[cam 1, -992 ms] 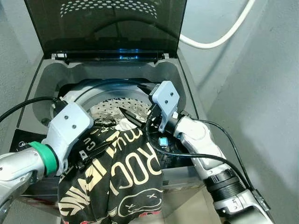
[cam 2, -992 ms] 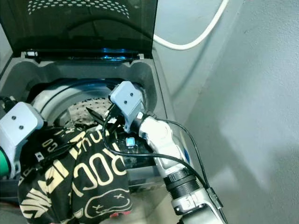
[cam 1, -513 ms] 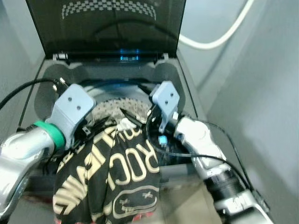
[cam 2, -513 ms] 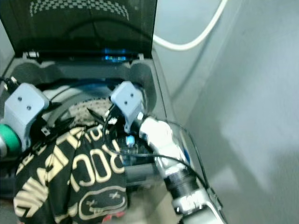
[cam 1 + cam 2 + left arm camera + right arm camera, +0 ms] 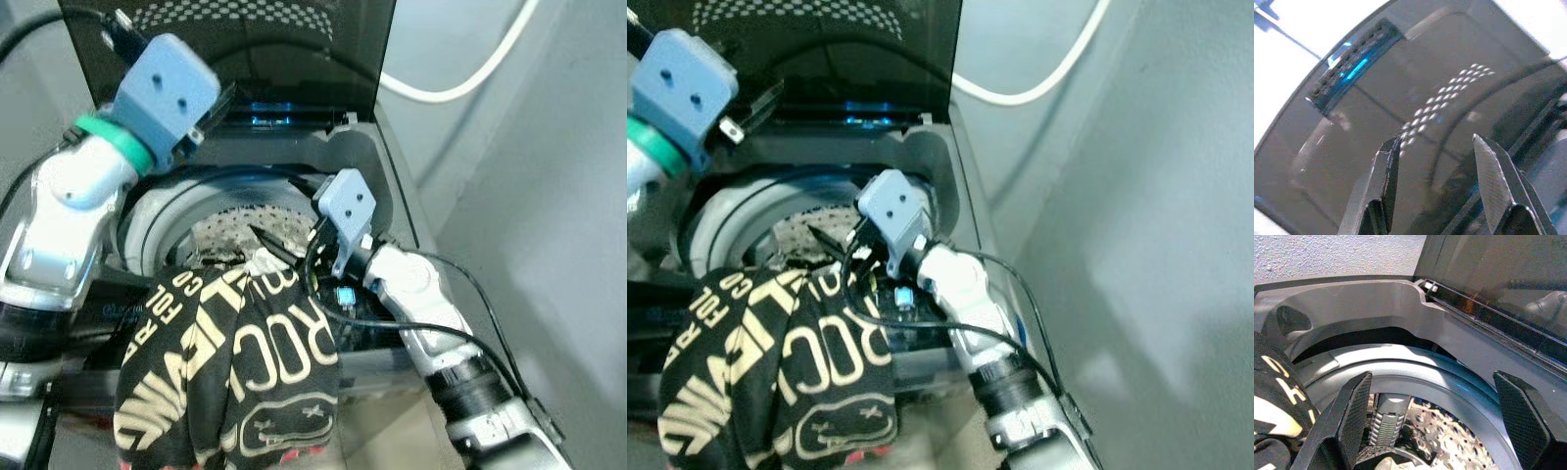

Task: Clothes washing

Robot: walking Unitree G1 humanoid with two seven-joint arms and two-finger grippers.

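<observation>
1. Top-loading washing machine (image 5: 392, 186) with dark lid (image 5: 294, 59) standing upright at its back edge; perforated drum (image 5: 245, 227) visible inside.
2. Black garment with cream lettering (image 5: 235, 372) draped over the front edge of the machine, hanging down outside.
3. Left end effector (image 5: 1437, 166) raised in front of the lid, fingers spread apart, holding nothing.
4. Right end effector (image 5: 1435, 421) above the drum opening near the right edge, fingers wide apart, empty.
5. White hose (image 5: 460, 83) on the wall behind.

Left arm raised with its gripper (image 5: 1437, 161) open and empty; right arm extended forward, right gripper (image 5: 1440, 423) spread wide.
</observation>
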